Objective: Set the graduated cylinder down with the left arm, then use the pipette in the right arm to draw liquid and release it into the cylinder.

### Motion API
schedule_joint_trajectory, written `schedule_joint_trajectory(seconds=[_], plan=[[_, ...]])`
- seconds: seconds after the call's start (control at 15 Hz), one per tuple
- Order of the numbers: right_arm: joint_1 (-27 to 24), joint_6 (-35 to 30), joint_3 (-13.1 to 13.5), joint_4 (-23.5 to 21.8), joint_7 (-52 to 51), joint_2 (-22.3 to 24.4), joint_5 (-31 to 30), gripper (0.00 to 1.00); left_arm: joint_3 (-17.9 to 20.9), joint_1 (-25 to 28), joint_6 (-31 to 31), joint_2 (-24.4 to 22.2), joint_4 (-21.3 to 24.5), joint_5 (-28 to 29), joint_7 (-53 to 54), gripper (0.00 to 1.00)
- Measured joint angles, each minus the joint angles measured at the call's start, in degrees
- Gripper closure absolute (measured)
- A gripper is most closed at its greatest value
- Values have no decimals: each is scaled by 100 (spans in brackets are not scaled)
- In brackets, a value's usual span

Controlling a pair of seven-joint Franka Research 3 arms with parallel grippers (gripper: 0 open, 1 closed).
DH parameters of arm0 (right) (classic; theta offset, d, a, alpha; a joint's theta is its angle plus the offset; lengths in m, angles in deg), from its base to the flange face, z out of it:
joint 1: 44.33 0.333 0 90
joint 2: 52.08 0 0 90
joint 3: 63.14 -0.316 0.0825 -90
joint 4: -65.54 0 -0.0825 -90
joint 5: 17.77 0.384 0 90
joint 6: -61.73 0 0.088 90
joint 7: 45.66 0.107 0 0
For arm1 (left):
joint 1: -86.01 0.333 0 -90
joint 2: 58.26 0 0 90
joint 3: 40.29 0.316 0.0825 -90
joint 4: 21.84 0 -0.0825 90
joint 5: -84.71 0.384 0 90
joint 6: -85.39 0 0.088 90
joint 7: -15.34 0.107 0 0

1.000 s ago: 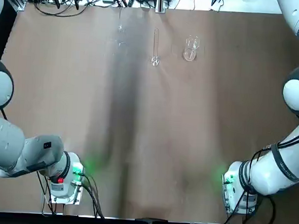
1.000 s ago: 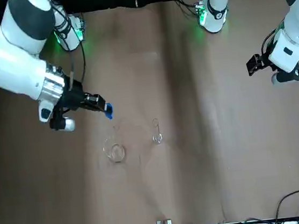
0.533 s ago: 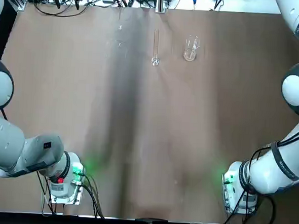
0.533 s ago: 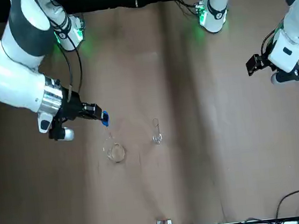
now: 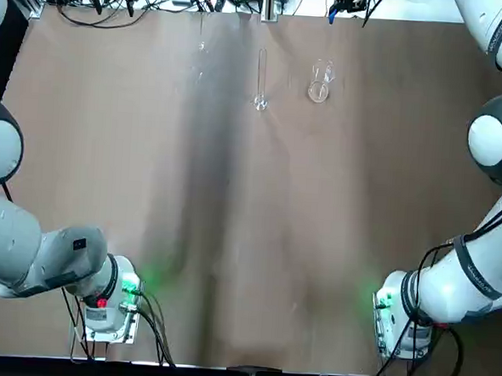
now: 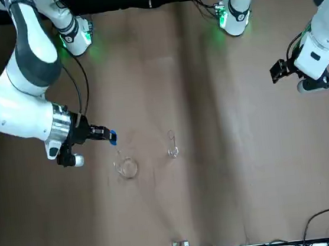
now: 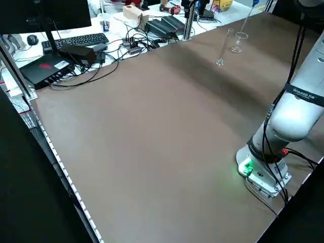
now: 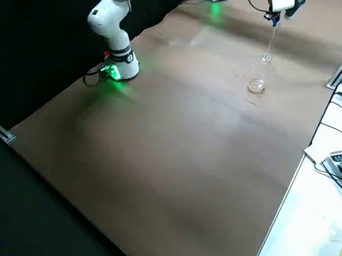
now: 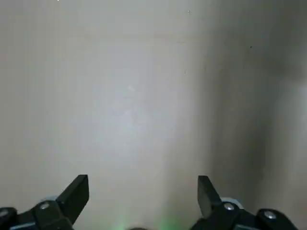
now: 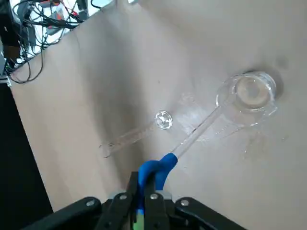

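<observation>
Brown tabletop, matte, faint streaks. White desk (image 7: 114,25) beyond its far edge: black monitor (image 7: 45,17), black keyboard (image 7: 83,41), tangle of black cables (image 7: 121,50).

Right gripper (image 10: 143,181), black two-finger: closed down on the blue rubber bulb of the clear, thin-stemmed pipette (image 10: 165,163). Up off the table, toward the far edge, on the beaker's side. Stem slants down from the bulb toward the beaker; can't tell if the tip is inside it. Can't make out liquid in the stem.

Left gripper (image 9: 143,191), same black two-finger type: fingers wide apart, nothing between them. It's up on the robot's left side of the table, well apart from the glassware.

Short, wide clear glass beaker (image 5: 318,91): upright near the far edge, right of the table's middle.

Tall, slim clear glass graduated cylinder (image 5: 260,102) with small round foot: standing upright on the table near the far edge, just left of the beaker, apart from it. Neither gripper touches it. Can't tell if there's liquid in it.

Both arm bases at the near edge, green lights on.
</observation>
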Motion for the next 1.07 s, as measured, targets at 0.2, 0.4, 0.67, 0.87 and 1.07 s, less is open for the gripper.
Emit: schedule_joint_trajectory(seconds=[0.2, 0.4, 0.67, 0.87, 1.07], plan=[[-29, -8, -1, -65, -110, -79, 0, 93, 0, -5, 0, 0, 0, 0, 0, 0], [-29, -8, -4, -122, -118, -135, 0, 93, 0, -6, 0, 9, 4, 0, 0, 0], [-29, -4, -4, -152, -250, -341, 0, 93, 0, -6, 0, 32, 4, 0, 0, 0], [-30, 17, -5, -158, -349, -540, 0, 93, 0, -6, 0, 42, 4, 0, 0, 0], [-30, 37, -6, -158, -430, -733, 0, 93, 0, -12, 0, 71, 4, 0, 0, 0]])
